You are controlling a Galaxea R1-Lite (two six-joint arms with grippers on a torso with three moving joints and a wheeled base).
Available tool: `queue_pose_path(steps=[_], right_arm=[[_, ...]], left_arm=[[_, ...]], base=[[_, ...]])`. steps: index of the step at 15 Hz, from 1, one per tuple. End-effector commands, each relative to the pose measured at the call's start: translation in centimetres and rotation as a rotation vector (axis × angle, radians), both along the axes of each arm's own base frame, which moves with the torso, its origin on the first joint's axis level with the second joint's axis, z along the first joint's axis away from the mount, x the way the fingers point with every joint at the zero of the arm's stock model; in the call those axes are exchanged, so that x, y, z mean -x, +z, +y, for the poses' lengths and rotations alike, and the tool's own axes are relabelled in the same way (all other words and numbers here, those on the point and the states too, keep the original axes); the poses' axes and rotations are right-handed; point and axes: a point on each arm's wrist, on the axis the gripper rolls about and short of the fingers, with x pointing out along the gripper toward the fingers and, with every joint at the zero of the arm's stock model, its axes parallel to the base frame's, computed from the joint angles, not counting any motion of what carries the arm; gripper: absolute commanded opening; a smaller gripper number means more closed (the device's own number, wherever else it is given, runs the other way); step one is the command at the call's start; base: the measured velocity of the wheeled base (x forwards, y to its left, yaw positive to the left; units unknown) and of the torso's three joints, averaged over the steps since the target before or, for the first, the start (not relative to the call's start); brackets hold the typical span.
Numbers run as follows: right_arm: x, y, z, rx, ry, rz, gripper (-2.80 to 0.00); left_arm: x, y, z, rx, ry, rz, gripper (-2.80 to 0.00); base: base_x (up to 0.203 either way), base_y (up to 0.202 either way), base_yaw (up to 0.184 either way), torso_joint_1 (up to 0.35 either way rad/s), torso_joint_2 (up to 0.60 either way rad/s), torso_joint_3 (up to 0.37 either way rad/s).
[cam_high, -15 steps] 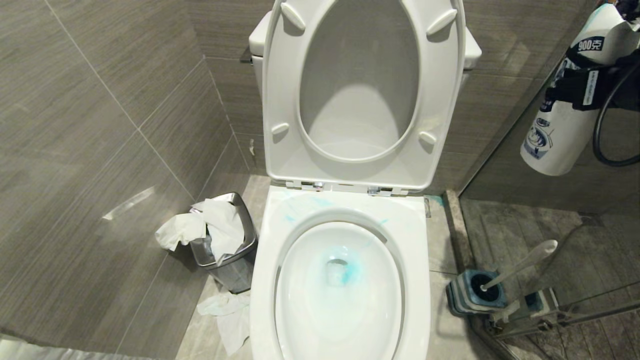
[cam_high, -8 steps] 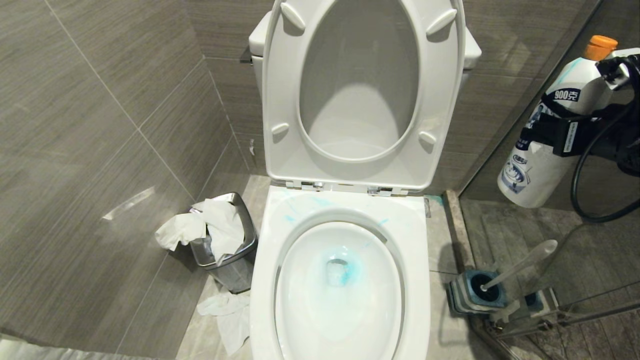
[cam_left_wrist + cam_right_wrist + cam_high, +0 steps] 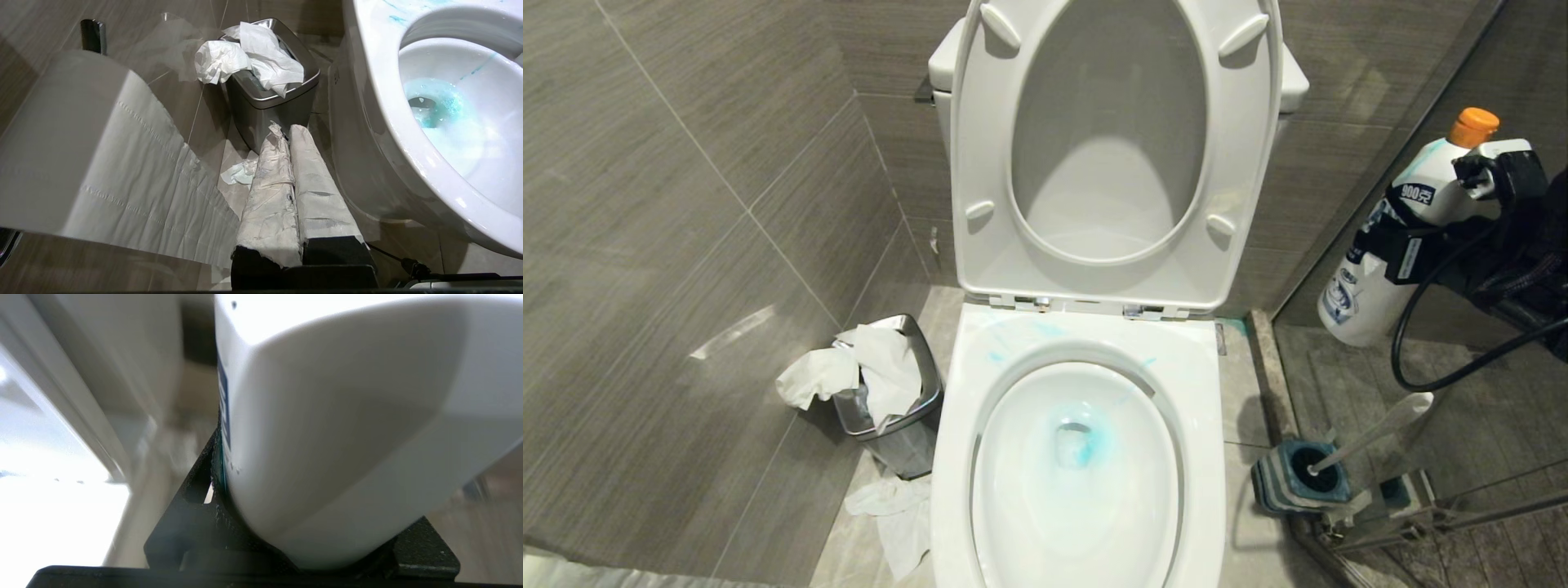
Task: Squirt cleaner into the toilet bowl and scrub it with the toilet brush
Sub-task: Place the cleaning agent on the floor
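Right claw (image 3: pixel 1401 245) pinches my cleaner bottle (image 3: pixel 1372 269) beside grey tiled walls (image 3: pixel 686 204); left claw (image 3: pixel 290 134) pressed together near bin (image 3: pixel 269 98).

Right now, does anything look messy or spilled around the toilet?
Yes. Blue cleaner streaks are smeared on the toilet's rim, outside the bowl. The small bin overflows with crumpled tissue, and more tissue lies on the floor in front of it.

The toilet bowl (image 3: pixel 1078 490) runs off the head view's bottom edge.
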Motion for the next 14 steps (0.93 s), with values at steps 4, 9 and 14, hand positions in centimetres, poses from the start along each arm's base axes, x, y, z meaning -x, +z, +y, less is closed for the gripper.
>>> queue_pose_path(steps=[4,9,14], right_arm=[[-2.3,-3.2,-0.2,0.002,-0.007,-0.087,-2.80],[-3.6,-5.7,-1.3,-0.042,-0.018,-0.047,-2.80],[-6.9,-8.8,-1.7,-0.055,0.034,-0.078,-2.80]], left_arm=[[0.0,0.0,0.0,0.000,0.000,0.003,-2.80],[0.0,0.0,0.0,0.000,0.000,0.003,-2.80],[0.0,0.0,0.0,0.000,0.000,0.003,-2.80]], base=[[0.000,0.000,0.000,0.000,0.00,0.000],[0.000,0.000,0.000,0.000,0.00,0.000],[0.000,0.000,0.000,0.000,0.00,0.000]])
